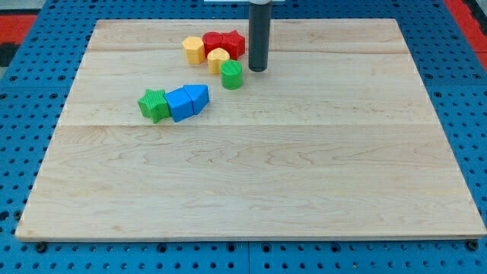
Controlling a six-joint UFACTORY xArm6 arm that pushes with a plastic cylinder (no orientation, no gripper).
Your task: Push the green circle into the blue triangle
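Observation:
The green circle [232, 74] stands on the wooden board, in the upper middle of the view. The blue triangle [198, 98] lies below and to the left of it, a short gap apart, touching a blue cube [179, 104]. My tip [258, 69] is just to the right of the green circle, slightly higher in the view, close to it; I cannot tell whether they touch. The rod rises straight up out of the view's top.
A green star [154, 104] touches the blue cube's left side. Above the green circle sit a yellow hexagon [193, 49], a yellow heart-like block [218, 59], a red block [214, 43] and a red star [233, 43]. The board's edge [243, 237] meets blue pegboard.

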